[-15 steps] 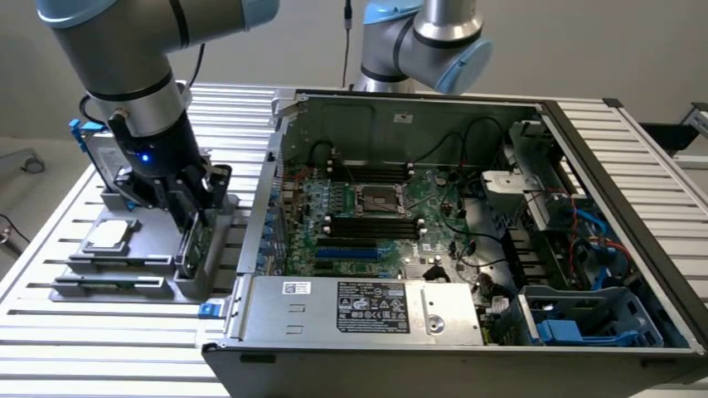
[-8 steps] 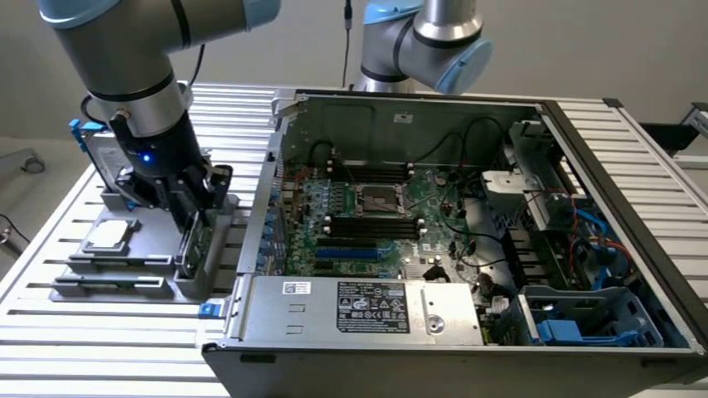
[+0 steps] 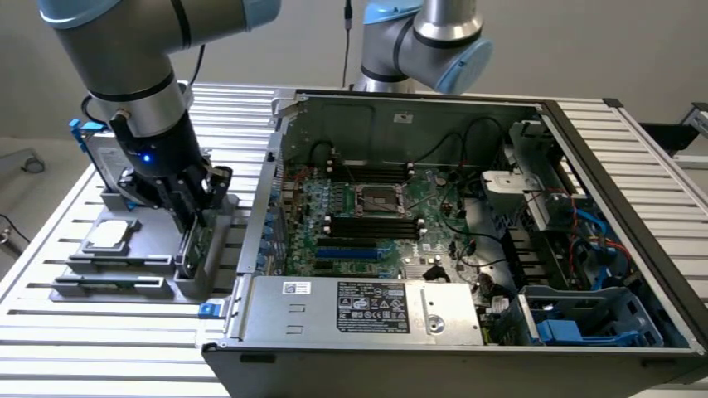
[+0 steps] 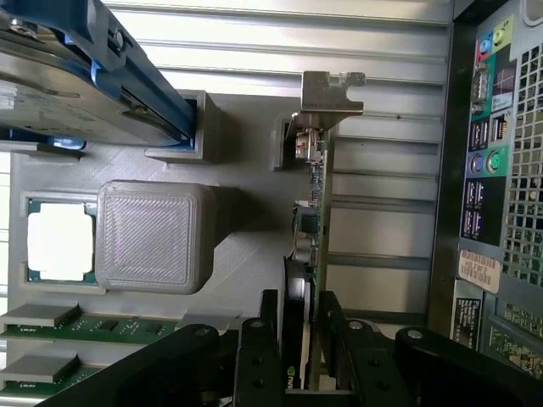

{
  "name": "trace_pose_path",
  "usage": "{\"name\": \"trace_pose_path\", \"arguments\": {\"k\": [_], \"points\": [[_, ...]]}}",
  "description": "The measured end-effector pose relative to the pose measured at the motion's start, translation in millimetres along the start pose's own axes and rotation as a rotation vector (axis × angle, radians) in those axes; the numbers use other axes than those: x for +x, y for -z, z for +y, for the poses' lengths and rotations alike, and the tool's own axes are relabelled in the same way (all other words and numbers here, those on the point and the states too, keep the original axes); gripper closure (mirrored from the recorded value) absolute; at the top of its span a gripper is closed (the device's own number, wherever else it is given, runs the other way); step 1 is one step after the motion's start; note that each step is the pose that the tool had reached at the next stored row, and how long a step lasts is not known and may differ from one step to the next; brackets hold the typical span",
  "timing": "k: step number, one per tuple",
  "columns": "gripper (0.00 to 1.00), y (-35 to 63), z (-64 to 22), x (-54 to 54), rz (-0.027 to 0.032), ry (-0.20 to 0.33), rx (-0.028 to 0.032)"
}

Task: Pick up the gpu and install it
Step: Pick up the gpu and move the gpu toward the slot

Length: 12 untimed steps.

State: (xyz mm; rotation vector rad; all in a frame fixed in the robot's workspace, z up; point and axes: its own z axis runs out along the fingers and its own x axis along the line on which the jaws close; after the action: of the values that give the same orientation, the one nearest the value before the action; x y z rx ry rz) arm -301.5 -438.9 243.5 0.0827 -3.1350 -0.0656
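While the gpu [image 3: 195, 247] stands on edge in the grey holder [image 3: 133, 292] at the exterior view's left, beside the open computer case [image 3: 619, 174], the gripper [image 4: 297, 309] straddles its upper edge with jaws closed on it. The pick-up step is in hand. In my judgement, it calls for a square, firm close on the thin board.

You have a table [image 3: 111, 344] of silver metal slats with dark grooves between them, and it spans the whole scene. Two things sit directly on it. Toward the exterior view's left, a grey holder [image 3: 208, 284] with moulded pockets lies flat on the slats. Just beside it, toward the exterior view's right, an open computer case [image 3: 443, 365] lies on its side with its inside facing up. You can see bare slats around both.
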Motion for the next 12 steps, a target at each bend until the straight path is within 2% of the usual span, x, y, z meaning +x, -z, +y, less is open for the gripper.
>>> {"name": "trace_pose_path", "arguments": {"k": [4,5,12], "points": [[0.69,0.0,0.0,0.0,0.0001,0.000,0.0001],[0.74,0.0,0.0,0.0,0.0000,0.000,0.0001],[0.74,0.0,0.0,0.0,0.0000,0.000,0.0000]]}}
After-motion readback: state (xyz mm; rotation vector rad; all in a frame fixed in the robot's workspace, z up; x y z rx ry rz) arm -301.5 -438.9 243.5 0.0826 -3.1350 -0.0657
